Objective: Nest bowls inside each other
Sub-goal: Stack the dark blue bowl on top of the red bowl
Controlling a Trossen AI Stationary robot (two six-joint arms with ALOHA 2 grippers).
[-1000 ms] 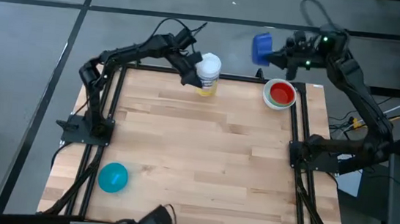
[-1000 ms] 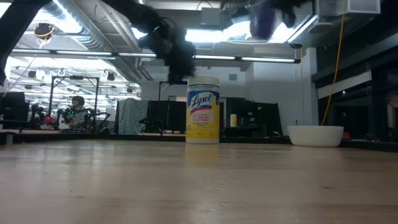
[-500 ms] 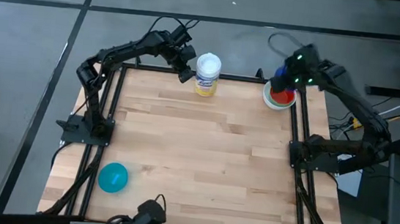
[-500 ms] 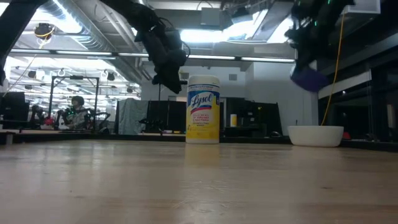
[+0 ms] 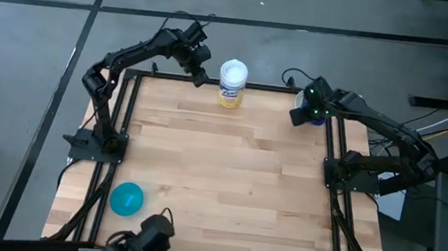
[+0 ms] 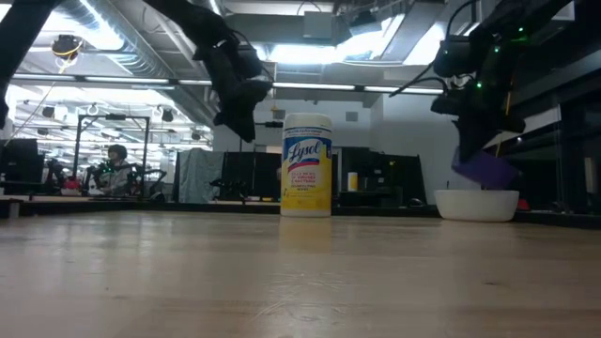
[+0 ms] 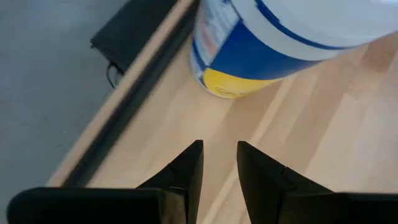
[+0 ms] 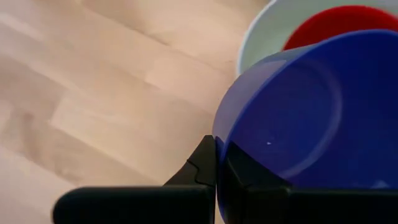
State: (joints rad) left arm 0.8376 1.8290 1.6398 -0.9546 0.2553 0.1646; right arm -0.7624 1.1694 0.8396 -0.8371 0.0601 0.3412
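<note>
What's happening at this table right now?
The right claw is pinching the rim of the dark blue bowl, holding it tilted just above the white bowl, which already has the red bowl inside. The left claw hovers empty, fingers slightly apart, beside the wipes canister. The teal bowl sits alone near the table's opposite corner.

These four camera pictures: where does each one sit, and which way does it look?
High view: overhead, straight down on the table, both arms, teal bowl.
Low view: tabletop height, level toward the wipes container and white bowl; arms overhead.
Left wrist view: past the left gripper, at the container's base.
Right wrist view: past the right gripper, pinching the blue bowl over the red bowl.
High and low views share the container.
</note>
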